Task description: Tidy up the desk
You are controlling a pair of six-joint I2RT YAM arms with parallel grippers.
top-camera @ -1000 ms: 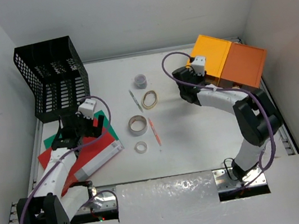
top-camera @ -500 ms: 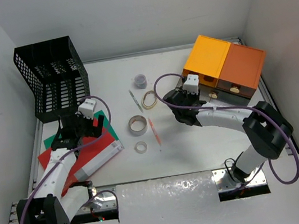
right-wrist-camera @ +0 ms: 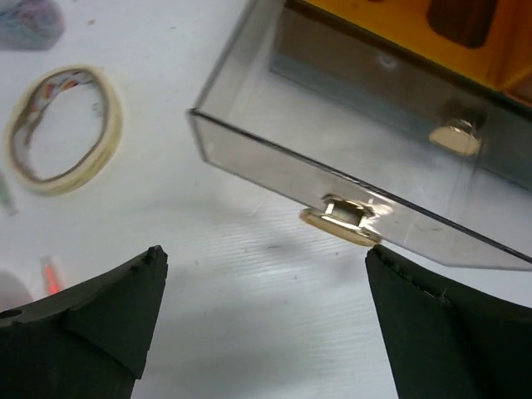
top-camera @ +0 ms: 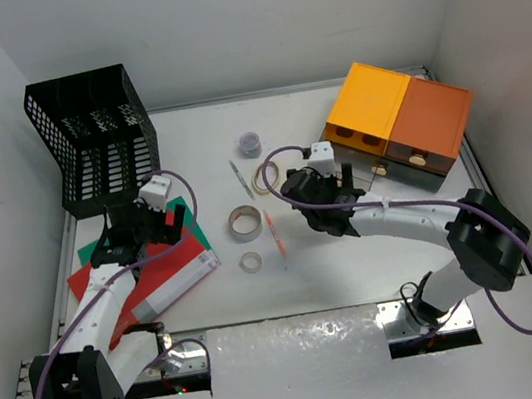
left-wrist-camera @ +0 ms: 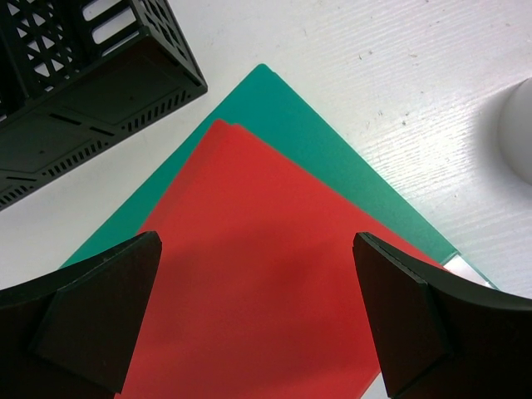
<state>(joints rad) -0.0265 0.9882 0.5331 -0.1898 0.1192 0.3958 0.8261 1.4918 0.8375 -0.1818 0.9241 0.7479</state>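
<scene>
The desk (top-camera: 194,130) is a white tabletop with loose items on it. My left gripper (top-camera: 128,233) hangs open over a red folder (left-wrist-camera: 249,274) that lies on a green folder (left-wrist-camera: 332,141); nothing is between its fingers (left-wrist-camera: 100,307). My right gripper (top-camera: 347,179) is open just in front of a clear drawer (right-wrist-camera: 332,125) pulled out of the yellow-orange box (top-camera: 368,107). The drawer's gold knob (right-wrist-camera: 341,218) sits a little beyond the right gripper (right-wrist-camera: 264,253), close to the right fingertip and not held.
A black mesh rack (top-camera: 99,135) stands at the back left, a darker orange box (top-camera: 436,122) at the back right. Mid-desk lie a small grey pot (top-camera: 250,143), a roll of masking tape, a grey pen (top-camera: 240,178), a tape roll (top-camera: 244,223), a small ring (top-camera: 250,262) and an orange pen (top-camera: 275,234).
My right gripper drew back to the left from the yellow-orange box, pulling the clear drawer out, then opened and let go of the knob. The left arm has not moved.
</scene>
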